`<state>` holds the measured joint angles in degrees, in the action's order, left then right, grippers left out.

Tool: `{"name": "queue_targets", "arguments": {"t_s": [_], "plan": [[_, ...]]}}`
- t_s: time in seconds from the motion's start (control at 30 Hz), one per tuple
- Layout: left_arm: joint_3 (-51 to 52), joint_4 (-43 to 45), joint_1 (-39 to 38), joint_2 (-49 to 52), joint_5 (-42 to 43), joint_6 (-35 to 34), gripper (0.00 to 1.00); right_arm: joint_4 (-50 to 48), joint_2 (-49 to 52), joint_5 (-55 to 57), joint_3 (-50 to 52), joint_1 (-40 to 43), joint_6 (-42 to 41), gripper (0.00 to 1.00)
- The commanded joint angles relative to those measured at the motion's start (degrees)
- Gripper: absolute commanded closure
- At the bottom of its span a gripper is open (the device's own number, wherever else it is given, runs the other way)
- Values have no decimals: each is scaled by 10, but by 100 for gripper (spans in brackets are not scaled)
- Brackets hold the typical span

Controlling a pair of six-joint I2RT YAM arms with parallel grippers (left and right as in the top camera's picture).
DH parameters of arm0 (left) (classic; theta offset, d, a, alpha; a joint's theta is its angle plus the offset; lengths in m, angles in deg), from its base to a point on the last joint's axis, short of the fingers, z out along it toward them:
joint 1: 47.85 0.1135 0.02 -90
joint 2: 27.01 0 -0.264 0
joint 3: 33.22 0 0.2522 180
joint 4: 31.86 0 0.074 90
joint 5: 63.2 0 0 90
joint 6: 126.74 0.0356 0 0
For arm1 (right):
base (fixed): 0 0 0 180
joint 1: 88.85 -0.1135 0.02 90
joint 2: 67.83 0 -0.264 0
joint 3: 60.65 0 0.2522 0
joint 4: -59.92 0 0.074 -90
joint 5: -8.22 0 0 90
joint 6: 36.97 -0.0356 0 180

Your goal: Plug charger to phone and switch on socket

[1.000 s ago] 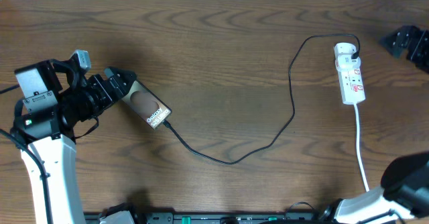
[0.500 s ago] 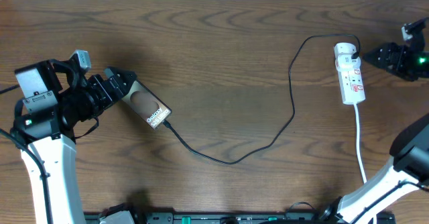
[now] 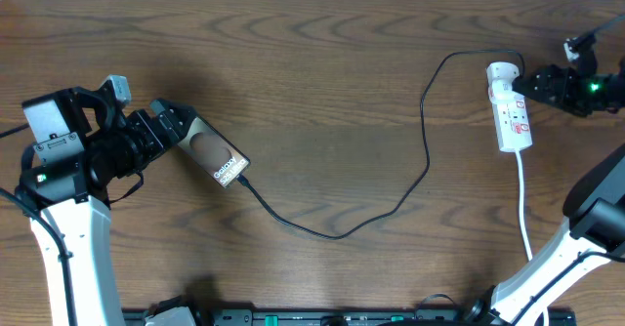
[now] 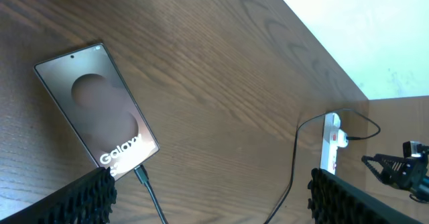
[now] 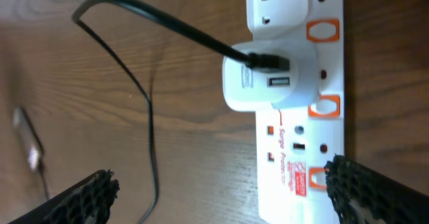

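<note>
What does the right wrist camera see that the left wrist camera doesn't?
Only the right wrist view shows the orange-framed switches on the narrow white power strip and the black plug pushed into the rounded white adapter. Only the left wrist view shows the white Galaxy lettering on the flat dark phone, the cable's small connector at its bottom edge, and the right gripper far off. Both show the phone, the long thin black cable, the power strip and the brown wooden table.

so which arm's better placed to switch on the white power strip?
Right. The right tool hovers just beside the narrow white power strip, which shows close-up in its wrist view; the left tool is far off at the dark flat phone.
</note>
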<state>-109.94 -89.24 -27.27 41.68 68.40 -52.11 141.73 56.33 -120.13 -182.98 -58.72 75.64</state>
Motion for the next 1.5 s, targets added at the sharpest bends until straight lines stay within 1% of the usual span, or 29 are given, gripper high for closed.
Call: {"name": "queue_targets", "arguments": {"t_s": [0.0,0.4,1.03,1.47], "plan": [[3,-5,2,-1,-7,3,9,-12,3,29,-1,-14,-7,1],[3,-12,2,-1,-7,3,9,-34,4,64,-1,-25,-16,1],[3,-14,2,-1,-7,4,9,-44,67,47,-1,-29,-25,1],[3,-14,2,-1,-7,3,9,-55,70,37,-1,-49,-40,1]]}}
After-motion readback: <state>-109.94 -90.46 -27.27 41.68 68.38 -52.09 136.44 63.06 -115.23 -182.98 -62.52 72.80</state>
